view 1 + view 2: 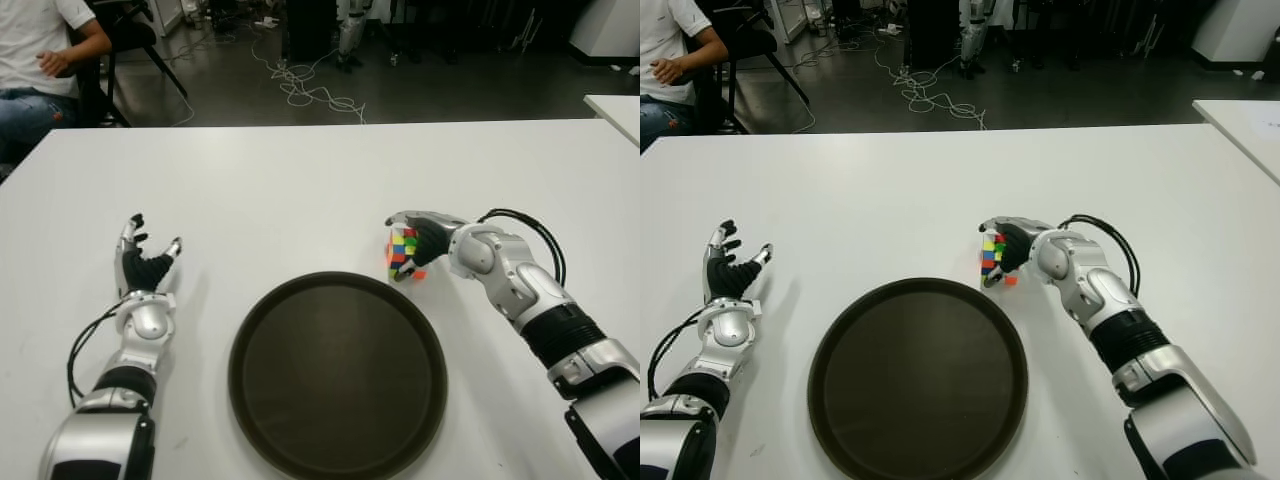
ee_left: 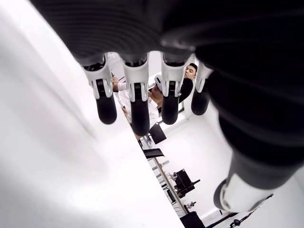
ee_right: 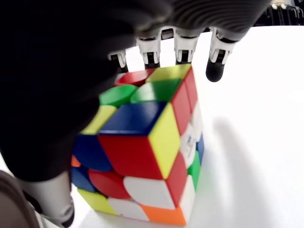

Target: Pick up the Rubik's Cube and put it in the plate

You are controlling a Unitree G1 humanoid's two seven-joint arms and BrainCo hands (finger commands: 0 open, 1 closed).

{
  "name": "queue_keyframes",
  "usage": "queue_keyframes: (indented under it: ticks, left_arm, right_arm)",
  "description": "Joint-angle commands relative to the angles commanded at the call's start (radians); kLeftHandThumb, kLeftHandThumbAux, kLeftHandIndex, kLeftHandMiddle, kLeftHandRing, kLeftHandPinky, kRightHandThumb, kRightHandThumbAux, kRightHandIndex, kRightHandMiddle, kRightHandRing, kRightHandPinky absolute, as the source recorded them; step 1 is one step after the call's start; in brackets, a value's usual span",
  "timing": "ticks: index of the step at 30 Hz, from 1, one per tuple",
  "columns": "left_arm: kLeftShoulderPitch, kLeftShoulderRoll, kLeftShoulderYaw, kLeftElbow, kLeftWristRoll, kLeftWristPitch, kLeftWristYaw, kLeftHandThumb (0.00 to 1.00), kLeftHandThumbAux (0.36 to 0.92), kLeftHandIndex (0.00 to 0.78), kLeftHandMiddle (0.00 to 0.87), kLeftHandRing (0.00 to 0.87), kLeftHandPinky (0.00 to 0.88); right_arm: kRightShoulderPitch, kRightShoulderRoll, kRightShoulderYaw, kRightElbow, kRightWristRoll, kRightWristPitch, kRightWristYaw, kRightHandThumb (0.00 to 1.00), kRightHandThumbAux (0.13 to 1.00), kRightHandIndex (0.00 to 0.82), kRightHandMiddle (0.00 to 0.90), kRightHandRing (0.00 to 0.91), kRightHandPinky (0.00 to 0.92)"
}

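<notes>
The Rubik's Cube (image 1: 403,250) (image 3: 147,142), scrambled in several colours, stands on the white table (image 1: 300,180) just beyond the upper right rim of the round dark plate (image 1: 338,372). My right hand (image 1: 420,243) wraps it from the right side; in the right wrist view the palm lies against the cube and the fingers (image 3: 183,47) curl over its far top edge. The cube still touches the table. My left hand (image 1: 145,265) shows at the left of the plate, fingers spread upward and holding nothing.
A person (image 1: 40,60) sits beyond the table's far left corner. Cables (image 1: 310,90) lie on the dark floor behind. A second white table (image 1: 615,105) shows at the far right.
</notes>
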Motion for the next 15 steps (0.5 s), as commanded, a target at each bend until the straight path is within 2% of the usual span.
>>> queue_keyframes:
  ticks: [2,9,15]
  left_arm:
    - [-0.001,0.001,-0.001,0.001,0.001,0.003,0.002,0.014,0.738,0.103,0.150,0.142,0.116]
    - [0.000,-0.003,0.007,-0.001,-0.008,0.000,-0.002,0.018,0.740,0.113,0.162,0.171,0.191]
    - [0.002,-0.003,0.007,-0.004,-0.011,-0.002,-0.004,0.010,0.728,0.112,0.162,0.168,0.179]
  right_arm:
    - [0.002,0.001,-0.001,0.001,0.001,0.000,-0.004,0.000,0.759,0.001,0.064,0.038,0.000]
    - [0.005,0.000,-0.003,0.005,0.002,-0.010,-0.019,0.000,0.725,0.000,0.056,0.033,0.000]
    - [0.008,-0.001,-0.001,0.006,0.000,-0.014,-0.026,0.000,0.723,0.000,0.053,0.029,0.000]
